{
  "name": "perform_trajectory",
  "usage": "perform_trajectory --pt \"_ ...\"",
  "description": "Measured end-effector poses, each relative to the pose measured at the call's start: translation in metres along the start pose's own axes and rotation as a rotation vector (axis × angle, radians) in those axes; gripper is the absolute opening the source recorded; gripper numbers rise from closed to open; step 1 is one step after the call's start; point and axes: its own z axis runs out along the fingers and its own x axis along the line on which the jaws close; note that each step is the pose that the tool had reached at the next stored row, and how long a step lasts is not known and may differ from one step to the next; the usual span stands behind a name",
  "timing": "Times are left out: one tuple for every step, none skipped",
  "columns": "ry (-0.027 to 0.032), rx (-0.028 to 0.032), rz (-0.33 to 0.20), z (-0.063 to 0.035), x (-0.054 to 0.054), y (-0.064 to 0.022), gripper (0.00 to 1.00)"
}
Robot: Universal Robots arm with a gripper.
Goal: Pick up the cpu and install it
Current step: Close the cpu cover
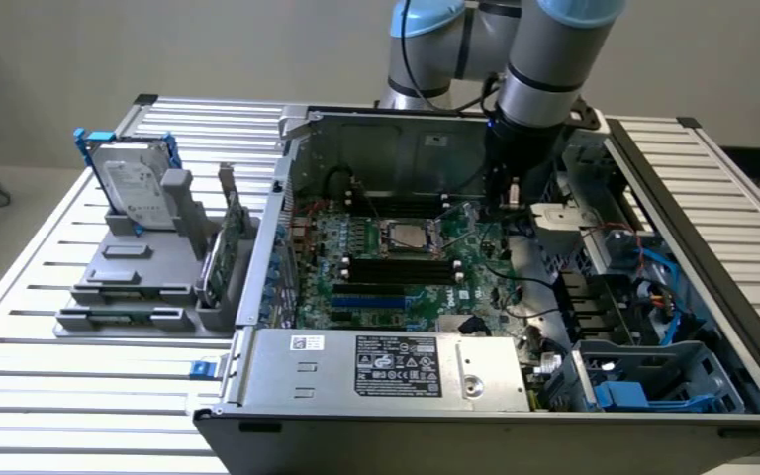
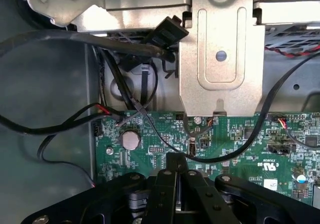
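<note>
My gripper (image 1: 510, 198) hangs inside the open computer case (image 1: 269, 297), over the back corner of the green motherboard (image 1: 466, 272) at the exterior view's right. In the wrist view its black fingers (image 2: 176, 165) are pressed together with nothing between them, just above the board (image 2: 240, 149). A small silver-grey square that looks like the cpu (image 1: 404, 238) lies flat within the metal-framed socket at the board's middle. It sits to the exterior view's left of the gripper and apart from it.
A silver hard drive (image 1: 132, 183) in a blue frame stands upright on a grey fixture (image 1: 123, 287) outside the case. Black cables (image 2: 60, 126), a coin battery (image 2: 131, 139) and a metal bracket (image 2: 220, 59) crowd the gripper. The power supply (image 1: 394, 368) fills the near edge.
</note>
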Motion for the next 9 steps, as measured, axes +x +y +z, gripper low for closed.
perform_trajectory --pt "0.0022 0.0125 0.001 0.0000 0.0000 0.0000 0.11" --pt "0.0040 0.0263 0.003 0.0000 0.0000 0.0000 0.11" --pt "0.0055 0.0401 0.004 0.0000 0.0000 0.0000 0.11" --pt "0.0069 0.0533 0.006 0.0000 0.0000 0.0000 0.11" --pt "0.0085 0.0660 0.007 0.0000 0.0000 0.0000 0.11" --pt "0.0098 0.0776 0.008 0.0000 0.0000 0.0000 0.11" --pt "0.0113 0.0885 0.009 0.0000 0.0000 0.0000 0.11" --pt "0.0130 0.0998 0.011 0.0000 0.0000 0.0000 0.11" --pt "0.0142 0.1084 0.011 -0.0002 0.0000 0.0000 0.11"
